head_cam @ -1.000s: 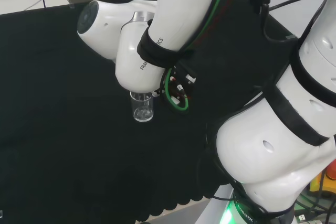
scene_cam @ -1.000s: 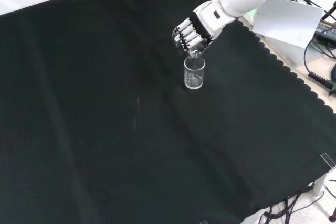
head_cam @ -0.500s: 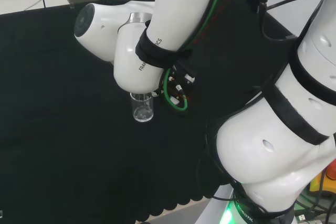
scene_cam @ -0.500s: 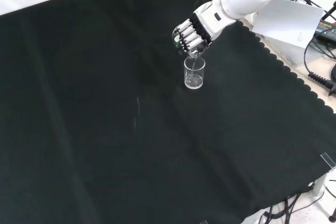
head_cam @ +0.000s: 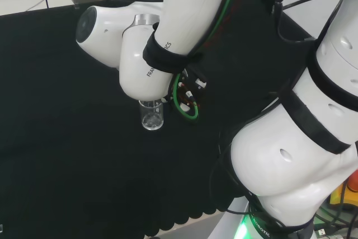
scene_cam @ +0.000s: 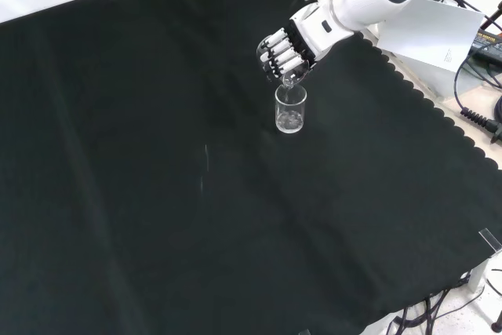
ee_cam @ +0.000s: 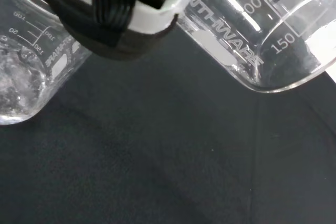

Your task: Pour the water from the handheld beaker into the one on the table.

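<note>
**Over the standing beaker: pour in hand, keep the lip on the mouth**

Above the black cloth, front view: hand has its fingers curled round the handheld beaker, tipped so its lip hangs just over the beaker on the table. That one stands upright, right of centre toward the view's top, with some water churning in it. Head view shows it just under the arm's white link.

Wrist view: the held beaker is steeply tilted, the other close beside it with bubbling water at the bottom.

My read on doing it well:
- hold the lip centred over the mouth; no sideways drift while tilting
- add tilt slowly, the last bit runs down the wall and can dribble outside
- don't drop lower; glass on glass could knock the standing one over

Around: white paper sheet and cables off the cloth's edge at right in front view, well apart. Nothing blocks the pour. Can't tell how much water remains in the held beaker.
</note>
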